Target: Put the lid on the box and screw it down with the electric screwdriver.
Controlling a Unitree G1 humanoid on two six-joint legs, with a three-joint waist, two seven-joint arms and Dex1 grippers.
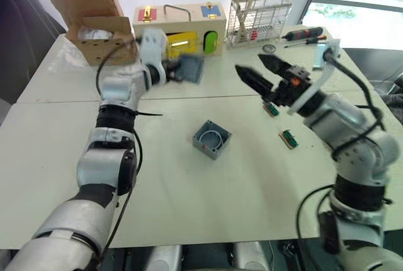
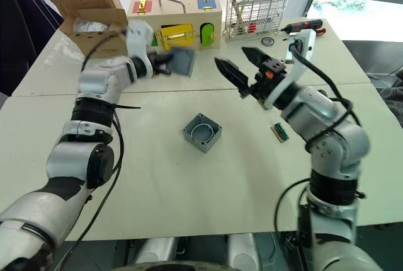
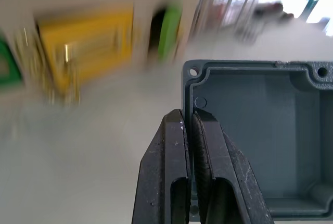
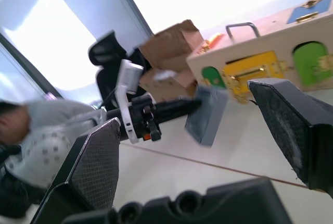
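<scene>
Pinching the lid [image 1: 191, 68] by 1 edge, the left gripper [image 3: 190, 125] holds it in the air beyond the box [image 1: 211, 138], near the wooden box [image 1: 179, 28]. With so narrow a bite the lid could twist or slip on the way over. The right gripper [image 1: 259, 69] hovers spread and empty beside the box; the electric screwdriver [image 1: 305, 33] lies far behind it.

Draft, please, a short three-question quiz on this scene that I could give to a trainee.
1. True or false: the lid is already seated on the box.
2. Which pincer grips the lid? A) left pincer B) right pincer C) neither
3. Fill in: the right pincer's fingers stand ____, with nothing between them.

Key
1. False: the lid is held up in the air in front of the wooden latch box, while the box sits open on the table.
2. A: its fingers pinch the lid's rim.
3. Open.
</scene>
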